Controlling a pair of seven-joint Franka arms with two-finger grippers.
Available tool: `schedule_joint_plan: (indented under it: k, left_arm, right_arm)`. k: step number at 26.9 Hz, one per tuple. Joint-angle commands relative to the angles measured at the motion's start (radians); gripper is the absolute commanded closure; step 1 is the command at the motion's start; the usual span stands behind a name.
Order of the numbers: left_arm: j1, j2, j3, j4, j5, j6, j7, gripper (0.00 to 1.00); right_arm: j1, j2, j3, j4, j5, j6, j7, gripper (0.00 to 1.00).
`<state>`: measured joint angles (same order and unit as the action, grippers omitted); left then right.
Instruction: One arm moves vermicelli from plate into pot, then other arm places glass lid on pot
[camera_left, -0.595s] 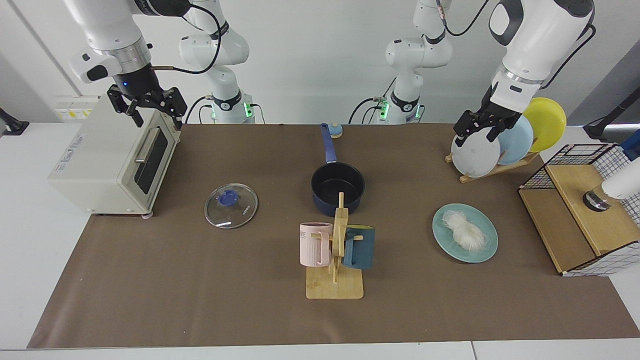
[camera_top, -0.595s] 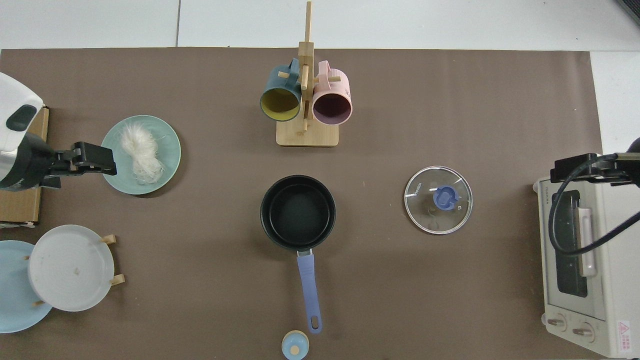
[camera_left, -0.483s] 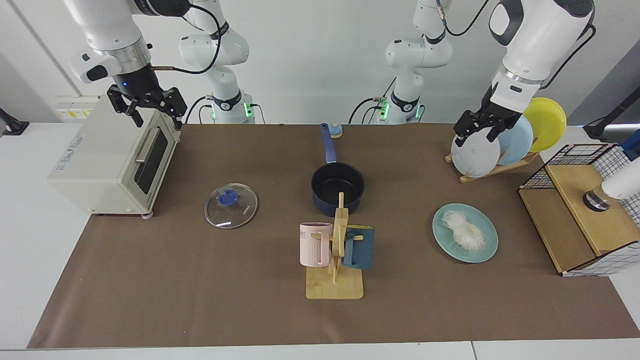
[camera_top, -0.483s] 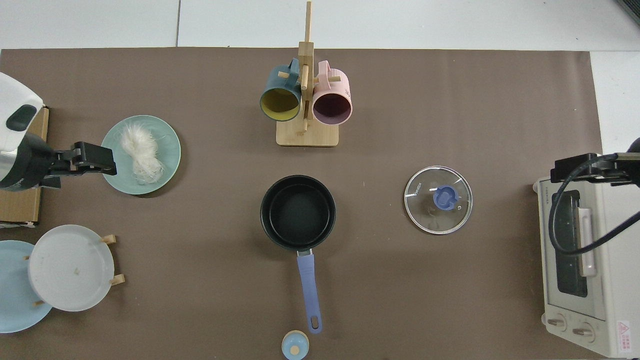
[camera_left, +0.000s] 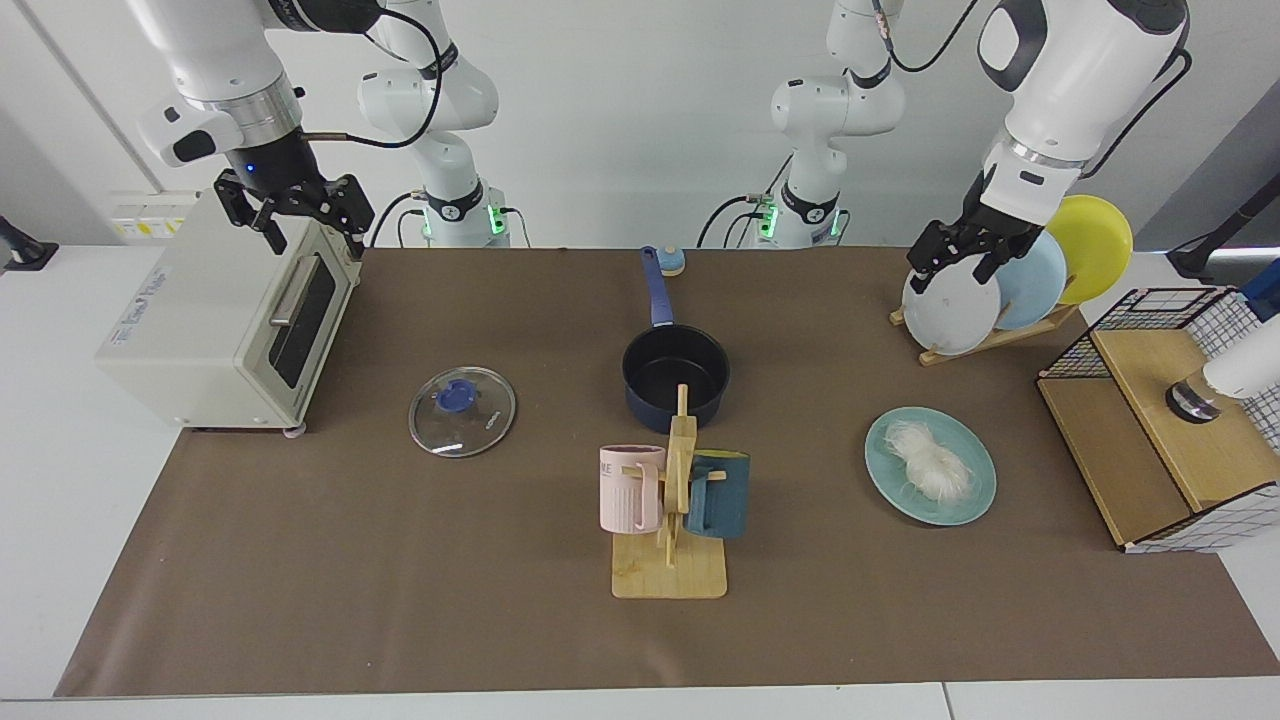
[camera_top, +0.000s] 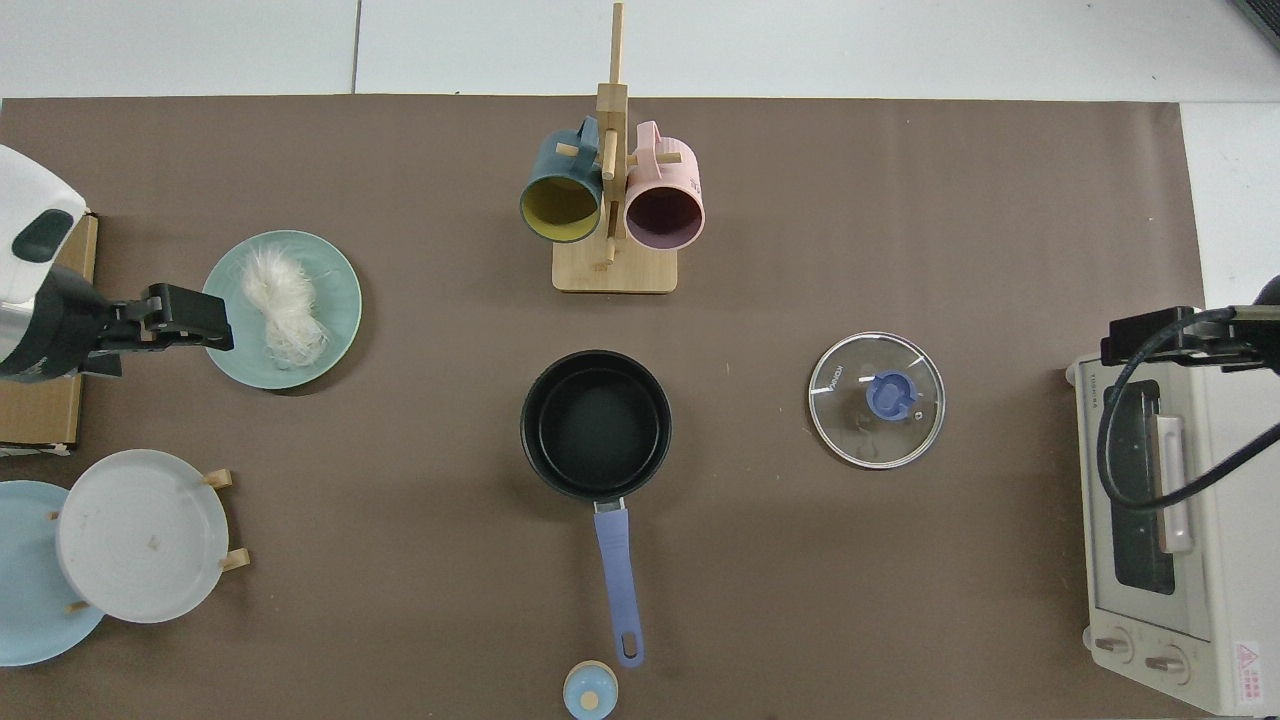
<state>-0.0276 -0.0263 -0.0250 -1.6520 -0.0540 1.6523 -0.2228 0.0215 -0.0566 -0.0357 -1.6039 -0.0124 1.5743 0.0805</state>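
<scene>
Fingers spread and empty on both grippers, nothing started: I'd bring my left gripper (camera_left: 958, 262) down onto the vermicelli (camera_left: 931, 472) near the tabletop's edge, while the right gripper (camera_left: 300, 218) waits over the toaster oven (camera_left: 215, 318).

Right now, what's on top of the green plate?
A loose bundle of white noodles lies on the green plate, slightly off centre. Nothing else is on it. The plate's surface beneath the bundle is covered. No hand is touching it.
</scene>
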Motion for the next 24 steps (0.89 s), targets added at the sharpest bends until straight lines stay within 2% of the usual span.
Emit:
schedule_joint_plan:
  k: [1,19,24]
  left_arm:
    - [0.011,-0.001,-0.006,0.012,0.000,-0.008,-0.009,0.00]
    - [0.011,-0.001,-0.006,0.012,0.000,-0.008,-0.009,0.00]
    - [0.011,-0.001,-0.007,0.012,0.000,-0.008,-0.009,0.00]
  right_arm:
    - [-0.015,-0.012,0.005,-0.010,0.023,0.001,-0.034,0.00]
    - [-0.025,-0.011,0.007,-0.019,0.025,0.015,-0.030,0.00]
    - [-0.011,0.007,0.010,-0.022,0.026,0.049,-0.013,0.00]
